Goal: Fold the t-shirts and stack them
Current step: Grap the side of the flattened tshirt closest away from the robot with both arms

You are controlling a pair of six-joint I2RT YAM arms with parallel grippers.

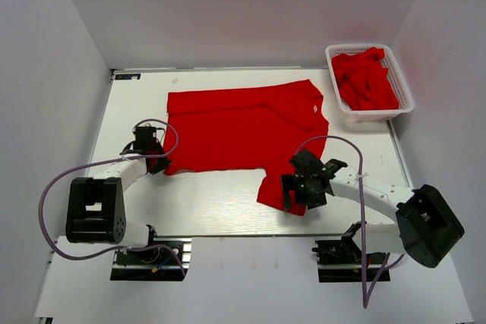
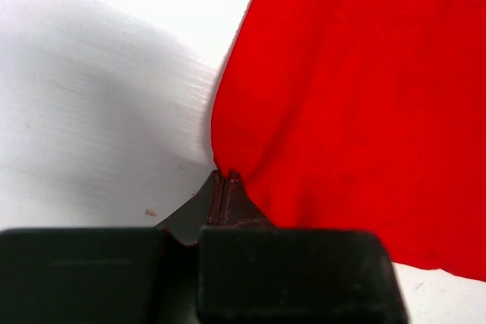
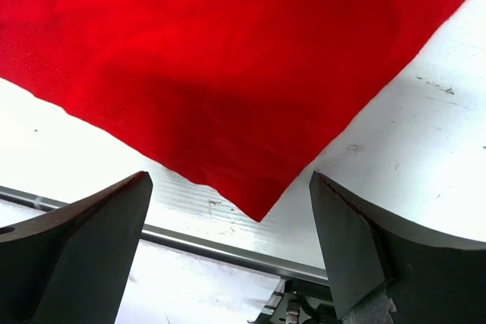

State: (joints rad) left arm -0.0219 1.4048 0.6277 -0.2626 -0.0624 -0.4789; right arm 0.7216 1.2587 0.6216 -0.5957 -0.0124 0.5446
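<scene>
Top view: shirt (image 1: pixel 243 127) spread flat on the bench (image 1: pixel 213 206). More shirts (image 1: pixel 366 81) are bunched in the basket (image 1: pixel 372 116), far right. The left wrist view shows my left jaws clenched on the shirt's left edge. Right wrist view: my right jaws gape wide over its near corner.
</scene>
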